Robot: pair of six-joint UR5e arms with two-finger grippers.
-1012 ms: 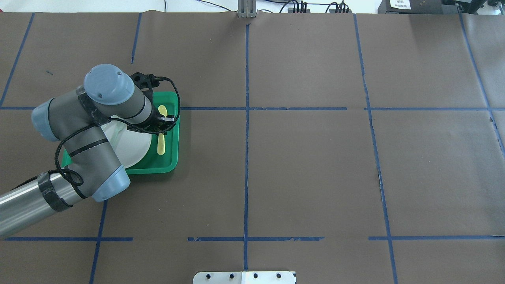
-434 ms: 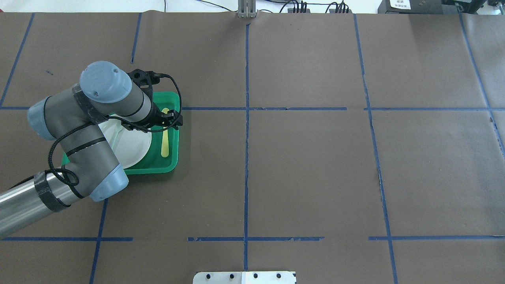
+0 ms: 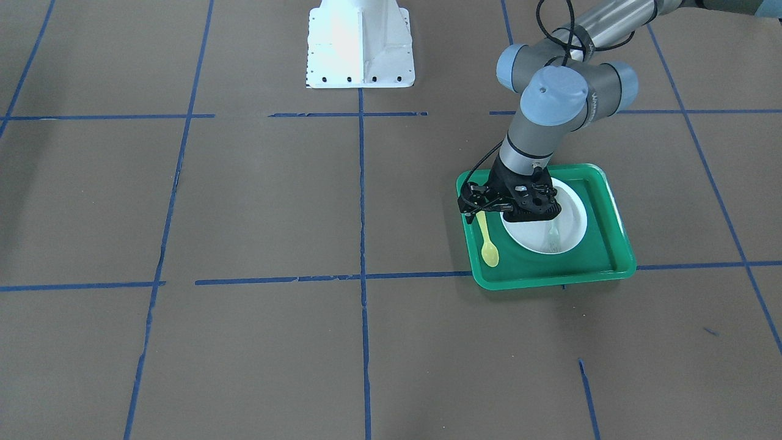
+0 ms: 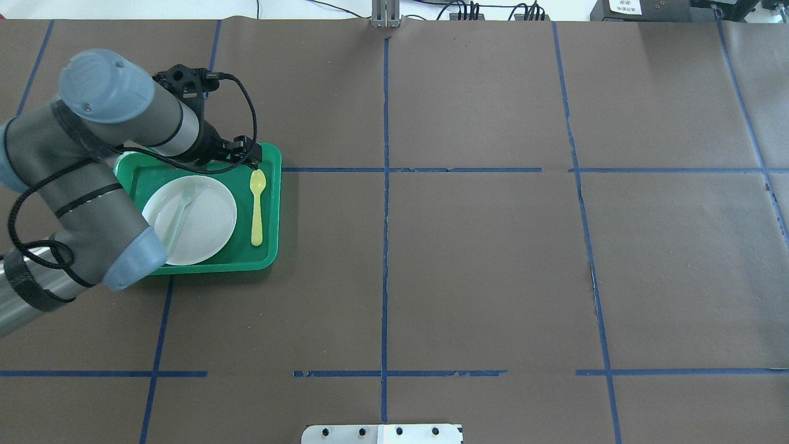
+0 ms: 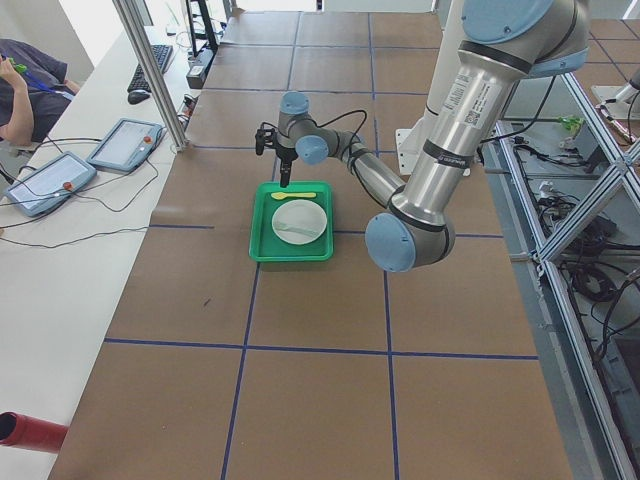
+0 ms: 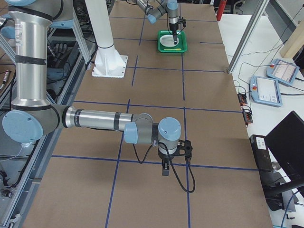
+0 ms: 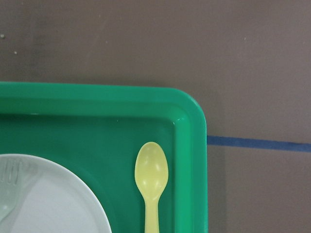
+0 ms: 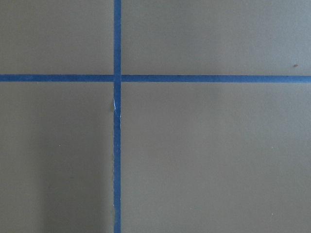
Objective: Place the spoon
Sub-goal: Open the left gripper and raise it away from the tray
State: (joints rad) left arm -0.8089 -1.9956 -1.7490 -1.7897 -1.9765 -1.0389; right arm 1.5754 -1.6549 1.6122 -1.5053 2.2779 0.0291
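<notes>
The pale-yellow spoon point(image 4: 257, 206) lies flat in the green tray point(image 4: 271, 246), to the right of the white plate point(image 4: 209, 234), bowl end toward the far side. It also shows in the front view point(image 3: 487, 241) and the left wrist view point(image 7: 152, 179). My left gripper point(image 4: 246, 154) hovers above the tray's far right corner, open and empty, clear of the spoon; in the front view point(image 3: 475, 205) it hangs over the handle end. My right gripper point(image 6: 165, 168) shows only in the right side view, low over bare table and empty, and I cannot tell whether it is open or closed.
A pale grey-green fork point(image 4: 182, 213) lies on the plate. The tray sits on the table's left half, by a blue tape line point(image 4: 333, 169). The robot's white base plate point(image 3: 360, 46) stands at the near edge. Brown paper covers the table.
My left gripper has let go of the spoon, risen and moved toward the far side of the tray. The spoon stays flat in the tray beside the plate.
</notes>
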